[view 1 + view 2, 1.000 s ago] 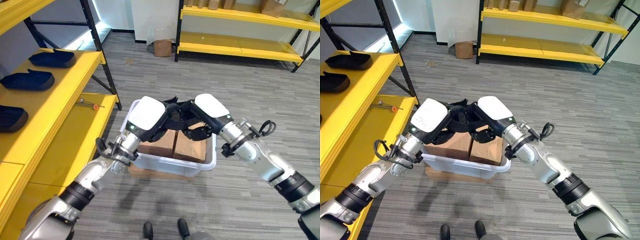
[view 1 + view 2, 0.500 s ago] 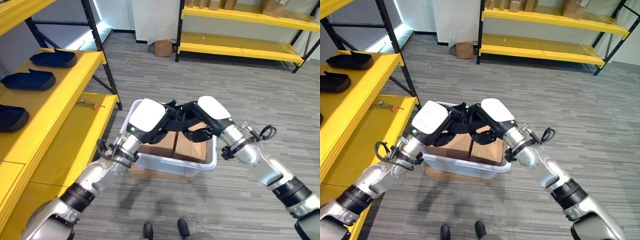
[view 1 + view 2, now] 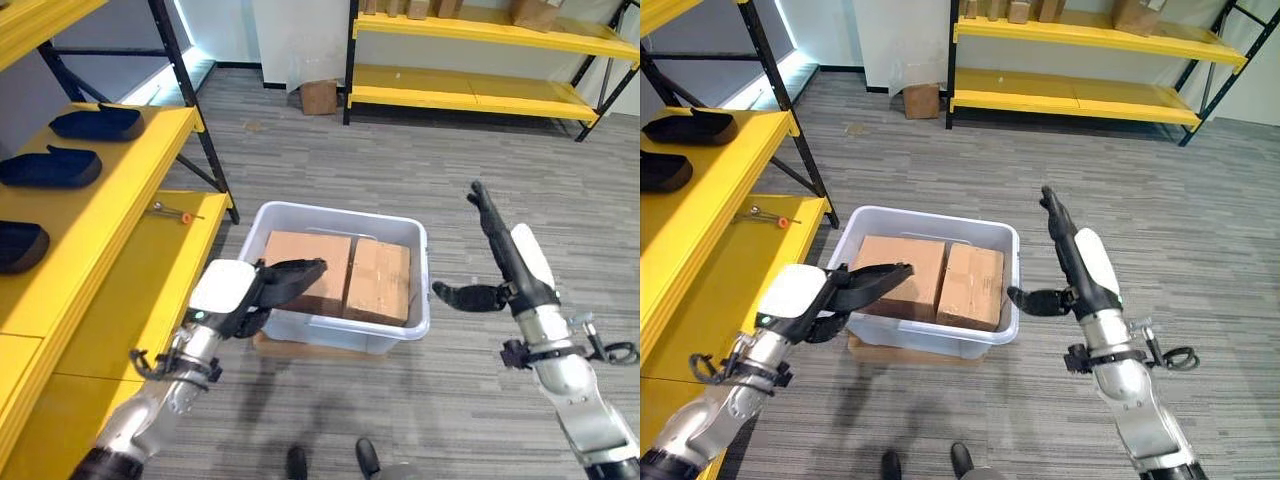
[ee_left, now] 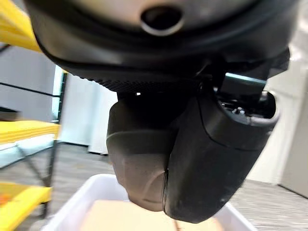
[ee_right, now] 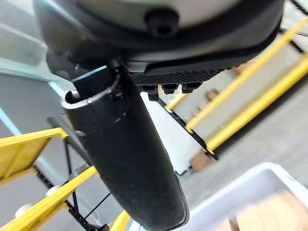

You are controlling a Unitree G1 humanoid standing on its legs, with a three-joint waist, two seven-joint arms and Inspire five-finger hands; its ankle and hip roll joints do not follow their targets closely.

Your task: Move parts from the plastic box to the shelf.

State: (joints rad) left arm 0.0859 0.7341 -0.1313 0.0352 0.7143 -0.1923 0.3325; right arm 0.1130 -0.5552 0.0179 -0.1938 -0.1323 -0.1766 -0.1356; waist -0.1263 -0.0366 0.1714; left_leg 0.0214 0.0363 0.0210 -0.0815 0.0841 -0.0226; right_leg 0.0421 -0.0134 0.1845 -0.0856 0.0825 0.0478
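Both hands have pulled back off the plastic box (image 3: 340, 215) since a second ago, when they were bunched together right over it. Now the left hand (image 3: 262, 287) sits at the box's near-left edge with its fingers (image 3: 300, 271) closed on a dark part over the rim. The right hand (image 3: 500, 255) is up off to the right of the box, fingers straight and pointing upward, thumb (image 3: 462, 295) sticking out toward the box, empty. Inside the box are two cardboard boxes (image 3: 340, 273) side by side, touching. The box rests on a flat cardboard piece (image 3: 902, 352) on the grey striped floor (image 3: 400, 170). On the left is the yellow shelf (image 3: 110, 215) with dark parts (image 3: 45, 168) on its upper level and a small tool (image 3: 176, 209) on the lower one. More yellow racking (image 3: 470, 90) stands along the back wall.
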